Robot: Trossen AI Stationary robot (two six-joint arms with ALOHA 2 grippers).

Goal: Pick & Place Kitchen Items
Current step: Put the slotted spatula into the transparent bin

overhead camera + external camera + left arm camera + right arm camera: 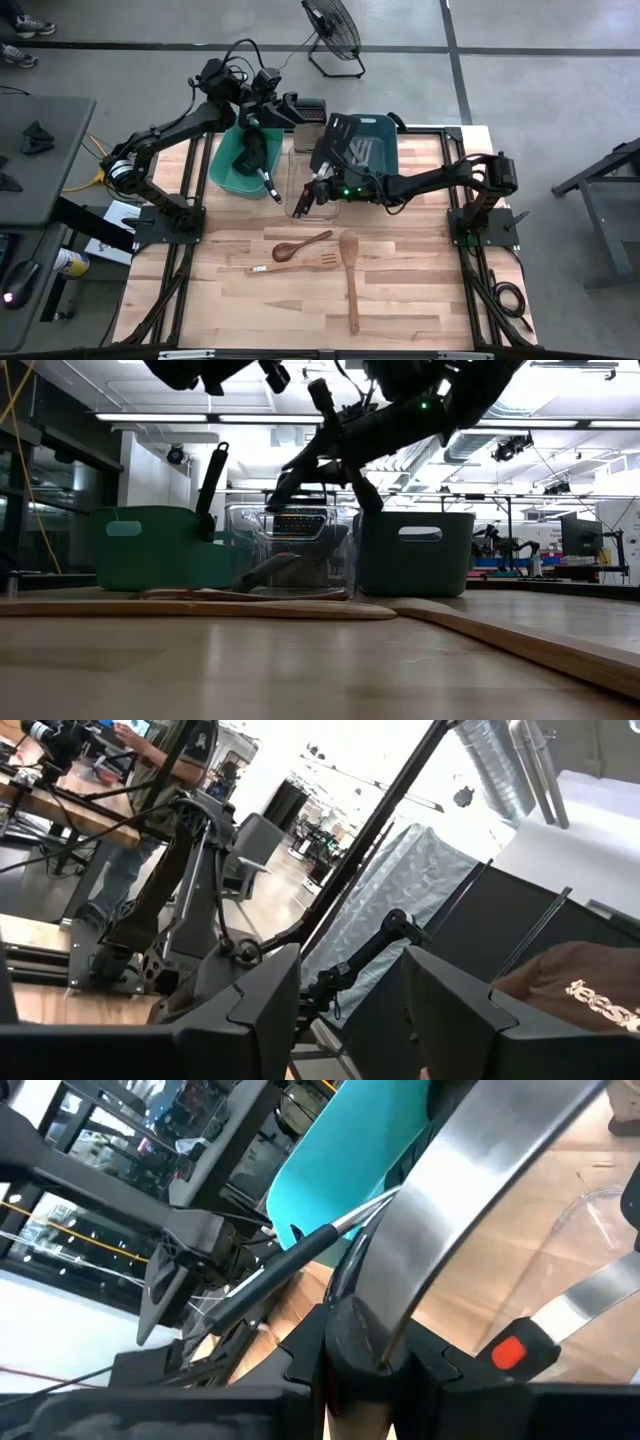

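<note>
One black turner with a silver metal neck (470, 1190) sits clenched in the right pincer (312, 190), held over the clear tub (310, 170) between the teal tub (225, 165) and the blue tub (385, 150) at the far side of the tabletop (420, 290). The main risk, as I judge it, is the long turner catching the clear tub's rim or tipping out once let go, since it is gripped near one end and hangs at a slant. The black ladle (258, 150) leaning out of the teal tub stands just beside this pincer's path and could be knocked. The left pincer (350, 1010) hangs released above the teal tub, close enough that the two arms could clash. Three wooden utensils, a spoon (300, 246), a slotted spatula (295, 264) and a long spoon (350, 275), lie on the open middle of the tabletop with free room all round and well clear of its edges.
</note>
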